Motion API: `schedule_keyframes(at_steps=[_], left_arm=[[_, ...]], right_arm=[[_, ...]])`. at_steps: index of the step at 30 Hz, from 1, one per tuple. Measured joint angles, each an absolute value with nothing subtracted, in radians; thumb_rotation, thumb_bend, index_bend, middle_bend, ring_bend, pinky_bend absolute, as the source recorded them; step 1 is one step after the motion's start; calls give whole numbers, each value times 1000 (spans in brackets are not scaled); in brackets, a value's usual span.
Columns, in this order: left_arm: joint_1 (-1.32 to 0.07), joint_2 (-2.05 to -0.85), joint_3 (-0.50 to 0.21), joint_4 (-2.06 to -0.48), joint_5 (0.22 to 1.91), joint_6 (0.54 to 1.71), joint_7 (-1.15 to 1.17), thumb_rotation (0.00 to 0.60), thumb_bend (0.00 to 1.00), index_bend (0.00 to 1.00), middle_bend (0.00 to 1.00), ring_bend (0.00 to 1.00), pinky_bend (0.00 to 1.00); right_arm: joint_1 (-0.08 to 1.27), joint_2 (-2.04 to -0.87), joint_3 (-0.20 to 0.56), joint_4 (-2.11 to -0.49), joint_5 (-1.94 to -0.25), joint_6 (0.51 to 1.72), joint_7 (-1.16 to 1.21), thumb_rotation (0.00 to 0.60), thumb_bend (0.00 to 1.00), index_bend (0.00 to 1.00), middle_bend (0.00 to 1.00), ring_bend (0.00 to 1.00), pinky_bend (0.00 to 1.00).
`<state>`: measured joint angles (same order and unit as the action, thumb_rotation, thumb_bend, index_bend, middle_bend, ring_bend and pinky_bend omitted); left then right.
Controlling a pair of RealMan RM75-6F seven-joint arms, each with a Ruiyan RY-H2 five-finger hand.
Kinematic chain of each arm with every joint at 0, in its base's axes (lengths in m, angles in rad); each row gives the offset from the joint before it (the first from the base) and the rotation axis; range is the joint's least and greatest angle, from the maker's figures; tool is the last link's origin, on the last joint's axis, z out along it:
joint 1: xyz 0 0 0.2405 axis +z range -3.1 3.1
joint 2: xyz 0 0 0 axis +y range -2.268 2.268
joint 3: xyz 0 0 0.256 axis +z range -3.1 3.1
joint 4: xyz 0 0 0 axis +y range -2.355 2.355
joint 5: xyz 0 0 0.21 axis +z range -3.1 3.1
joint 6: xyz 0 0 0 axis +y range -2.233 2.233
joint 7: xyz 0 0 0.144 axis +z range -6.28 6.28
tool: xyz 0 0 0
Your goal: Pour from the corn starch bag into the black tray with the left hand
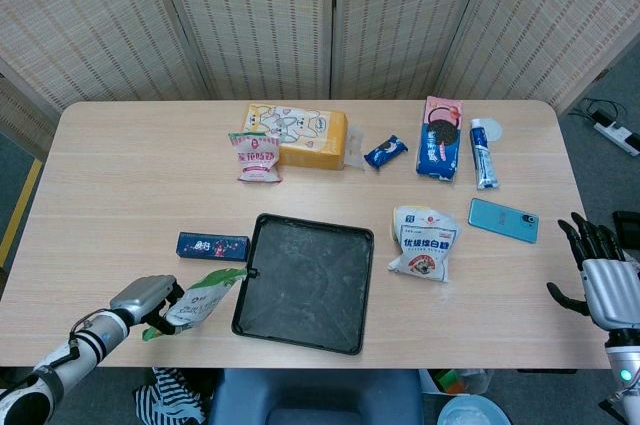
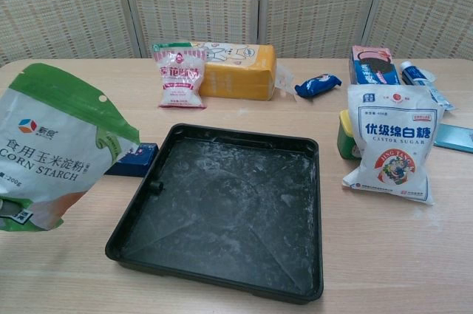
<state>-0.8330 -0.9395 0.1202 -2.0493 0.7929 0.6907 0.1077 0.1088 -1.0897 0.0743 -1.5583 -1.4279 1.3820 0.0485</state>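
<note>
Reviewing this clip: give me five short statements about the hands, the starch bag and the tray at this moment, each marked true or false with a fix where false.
1. The left hand holds the corn starch bag. True.
2. The bag is tilted toward the black tray. True.
3. The right hand grips the sugar bag. False: it holds nothing, fingers spread, at the table's right edge.
4. The tray is heaped full of powder. False: only a thin white dusting shows.
5. The blue phone lies inside the tray. False: it lies on the table, right of the sugar bag.
</note>
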Motion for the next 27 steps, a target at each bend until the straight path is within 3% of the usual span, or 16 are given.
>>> schedule_keyframes(at_steps=[13,27], left_arm=[[-1083,-1032,199,-2194,330,955,549,600,369,843,842,1000,1000],[-1237,-1164,182,-2241,31,1132,791,600,368,842,846,1000,1000]], right_arm=[[99,-1082,65,-1570,-1447,1400,56,600,280,0,0,0,0],[96,-1078,61,-1574,-1458,1408,60,600,279,0,0,0,0]])
